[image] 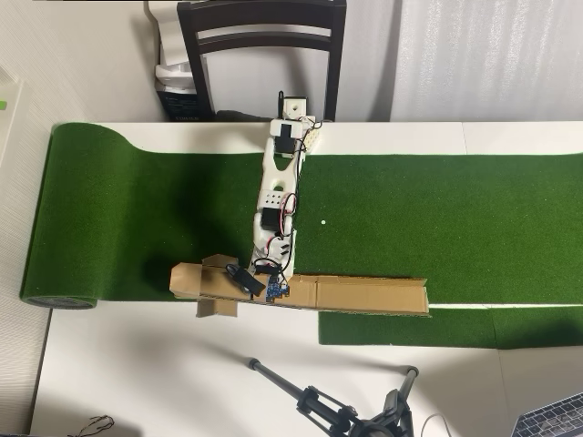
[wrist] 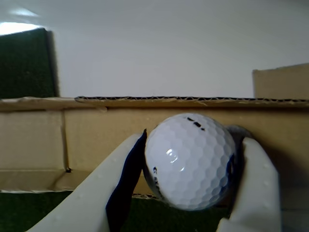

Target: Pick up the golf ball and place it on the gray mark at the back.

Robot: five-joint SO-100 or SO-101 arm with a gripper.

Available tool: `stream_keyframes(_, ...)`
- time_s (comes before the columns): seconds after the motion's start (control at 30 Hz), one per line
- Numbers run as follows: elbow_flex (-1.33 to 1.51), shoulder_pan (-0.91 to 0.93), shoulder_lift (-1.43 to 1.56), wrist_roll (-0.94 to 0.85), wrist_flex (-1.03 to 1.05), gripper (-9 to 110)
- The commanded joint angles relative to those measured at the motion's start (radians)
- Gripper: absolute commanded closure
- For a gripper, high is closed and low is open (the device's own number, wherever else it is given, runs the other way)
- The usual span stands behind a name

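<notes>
Tool (wrist: 190,166) clamped on golf ball (wrist: 190,162), w/ cardboard wall (wrist: 72,140) behind; gray mark probably hidden.

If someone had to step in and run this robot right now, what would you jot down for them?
Gripper: shut on the golf ball; in the wrist view the jaws hug it on both sides.
Place: the arm reaches across the green turf to the cardboard channel at its edge. The ball sits in front of the cardboard wall; it is lifted, not resting.
Gray mark: a gray patch peeks out just behind the ball in the wrist view, possibly the mark; not certain.
Done: ball grasped.
Left: confirm the mark, set the ball on it, open, withdraw.
</notes>
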Motion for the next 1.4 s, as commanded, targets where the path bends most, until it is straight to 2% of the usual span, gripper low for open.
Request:
stream_keyframes(0.0,-0.115,-0.003,0.048,0.005,-0.037,79)
stream_keyframes(0.23,-0.115,-0.003,0.063,-0.008,-0.025,77)
stream_keyframes(0.47,-0.114,-0.003,0.064,-0.009,-0.021,47)
stream_keyframes(0.63,-0.117,-0.006,0.066,-0.072,-0.021,35)
stream_keyframes(1.2,-0.118,-0.006,0.067,-0.075,-0.018,34)
stream_keyframes(1.37,-0.166,-0.005,0.164,-0.077,0.117,34)
